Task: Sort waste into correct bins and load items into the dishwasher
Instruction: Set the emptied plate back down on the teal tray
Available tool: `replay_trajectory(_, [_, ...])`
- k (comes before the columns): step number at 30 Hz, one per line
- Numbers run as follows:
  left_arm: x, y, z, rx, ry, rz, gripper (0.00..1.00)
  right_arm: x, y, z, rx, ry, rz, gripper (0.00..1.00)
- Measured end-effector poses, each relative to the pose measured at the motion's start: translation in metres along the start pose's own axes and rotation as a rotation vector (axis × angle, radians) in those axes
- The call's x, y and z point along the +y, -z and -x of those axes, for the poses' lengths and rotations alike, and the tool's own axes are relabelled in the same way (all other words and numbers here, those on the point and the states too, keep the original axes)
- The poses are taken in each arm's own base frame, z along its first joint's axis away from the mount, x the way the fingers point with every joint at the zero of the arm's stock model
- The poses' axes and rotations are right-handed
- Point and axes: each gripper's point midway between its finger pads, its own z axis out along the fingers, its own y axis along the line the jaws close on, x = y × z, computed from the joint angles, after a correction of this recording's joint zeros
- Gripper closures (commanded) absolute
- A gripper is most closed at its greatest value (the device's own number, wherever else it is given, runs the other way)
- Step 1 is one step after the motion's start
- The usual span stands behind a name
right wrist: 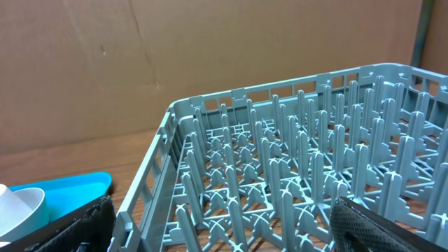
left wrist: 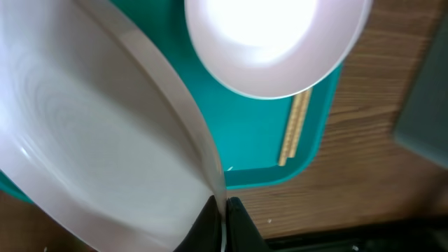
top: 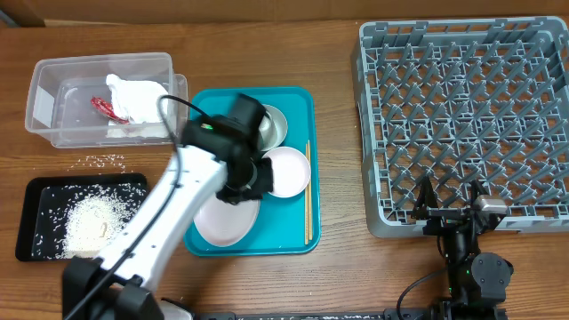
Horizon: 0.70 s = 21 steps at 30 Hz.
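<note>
Closed on the right rim of the plate [left wrist: 91, 140]: left gripper [left wrist: 222, 218], jaws nearly together with only the rim's thickness between them. Plate at the near left of the teal tray [left wrist: 252, 147], under the left arm; cannot tell whether raised off it or resting. Probably stiff, glazed, slick and breakable, with some weight for a thin pinch at one edge, so likely to swing or slip; better gripped deep over the rim and carried slowly. Just beyond, the dish [left wrist: 273, 42], close to the plate's rim, so worth watching for a knock. To the right of both, chopsticks [left wrist: 297, 122] lying along the tray's right lip. Farther back, the bowl [top: 276, 124], partly hidden by the arm. Right of the tray, bare wood, then the rack [top: 462, 98], all pegs free, its raised left wall the edge to clear. Right gripper [top: 451, 201] at the rack's near wall, spread wide, holding nothing. Far left, tub [top: 53, 98] with napkin [top: 138, 96] and wrapper [top: 107, 107]; near left, black tray [top: 36, 213] with rice [top: 89, 222].
</note>
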Motion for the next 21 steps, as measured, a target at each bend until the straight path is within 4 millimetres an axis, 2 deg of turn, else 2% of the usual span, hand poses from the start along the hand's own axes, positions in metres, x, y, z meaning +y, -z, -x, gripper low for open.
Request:
replay_trajectory(4, [0.001, -0.023, -0.014, 0.021, 0.002, 0.146, 0.96, 0.0, 0.0, 0.0, 0.0, 0.0, 0.0, 0.0])
replay_trajectory(10, [0.016, -0.04, -0.017, 0.019, 0.05, 0.317, 0.95, 0.0, 0.0, 0.0, 0.0, 0.0, 0.0, 0.0])
replay_trajectory(18, [0.027, -0.055, -0.013, 0.032, 0.08, 0.397, 0.92, 0.0, 0.0, 0.0, 0.0, 0.001, 0.0, 0.0])
replay_trajectory(21, [0.025, -0.056, -0.01, 0.021, 0.082, 0.39, 0.85, 0.0, 0.0, 0.0, 0.0, 0.0, 0.0, 0.0])
